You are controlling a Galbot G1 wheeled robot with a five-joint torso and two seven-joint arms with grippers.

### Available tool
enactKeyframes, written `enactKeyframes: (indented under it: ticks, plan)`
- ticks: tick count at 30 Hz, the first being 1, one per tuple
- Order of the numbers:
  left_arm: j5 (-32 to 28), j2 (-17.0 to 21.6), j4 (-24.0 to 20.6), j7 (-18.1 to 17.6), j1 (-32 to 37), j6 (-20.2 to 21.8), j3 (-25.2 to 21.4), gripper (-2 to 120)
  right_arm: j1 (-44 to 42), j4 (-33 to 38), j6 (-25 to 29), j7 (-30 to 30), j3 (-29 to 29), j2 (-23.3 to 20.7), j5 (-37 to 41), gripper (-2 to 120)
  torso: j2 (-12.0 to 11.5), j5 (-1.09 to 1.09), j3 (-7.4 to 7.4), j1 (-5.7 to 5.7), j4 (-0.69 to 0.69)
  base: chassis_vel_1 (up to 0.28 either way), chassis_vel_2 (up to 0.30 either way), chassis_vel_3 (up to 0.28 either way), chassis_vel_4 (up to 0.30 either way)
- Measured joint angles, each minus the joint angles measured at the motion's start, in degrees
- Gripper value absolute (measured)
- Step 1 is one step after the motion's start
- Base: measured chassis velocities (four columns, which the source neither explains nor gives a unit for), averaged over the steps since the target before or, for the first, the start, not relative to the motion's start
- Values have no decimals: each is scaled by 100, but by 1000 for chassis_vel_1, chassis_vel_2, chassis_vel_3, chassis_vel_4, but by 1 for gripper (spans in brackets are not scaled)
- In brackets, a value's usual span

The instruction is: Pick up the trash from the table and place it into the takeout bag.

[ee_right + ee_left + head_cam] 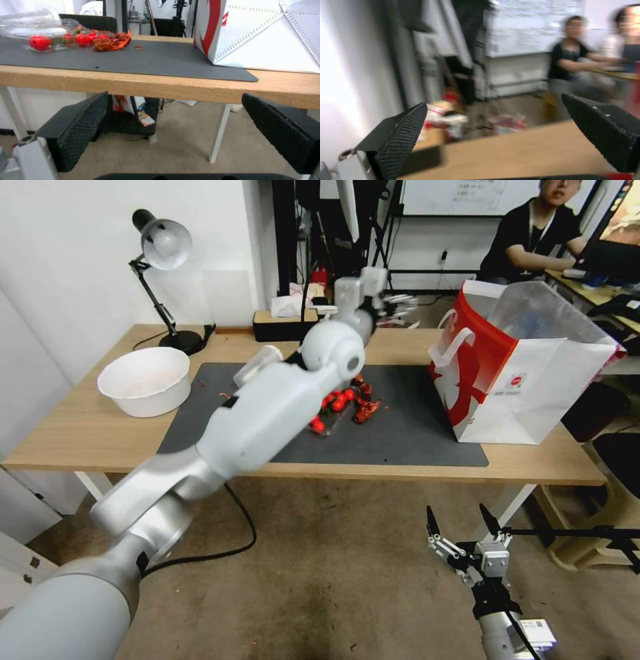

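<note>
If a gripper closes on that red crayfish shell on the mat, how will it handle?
The red crayfish shell looks stiff and jagged, so it probably resists rather than crushes. It likely weighs little and may slide on the mat if nudged. It lies close against the clear tray of red fruit, which might shift too.

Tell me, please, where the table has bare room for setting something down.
The mat is bare between the crayfish shell and the bag, and along its front edge. Bare wood runs in front of the white bowl at the table's left end. The mat's middle is crowded: crayfish shell, red balls, clear plastic, with the left arm above.
</note>
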Motion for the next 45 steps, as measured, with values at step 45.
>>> enactKeyframes:
  ticks: [45]
  plan:
    - [1252,1802,-2933,-122,4808,-189,-2686,100,87,-69,-39,-46,-112,-67,-23,100,0,0,0,0,0,0,0,0,0]
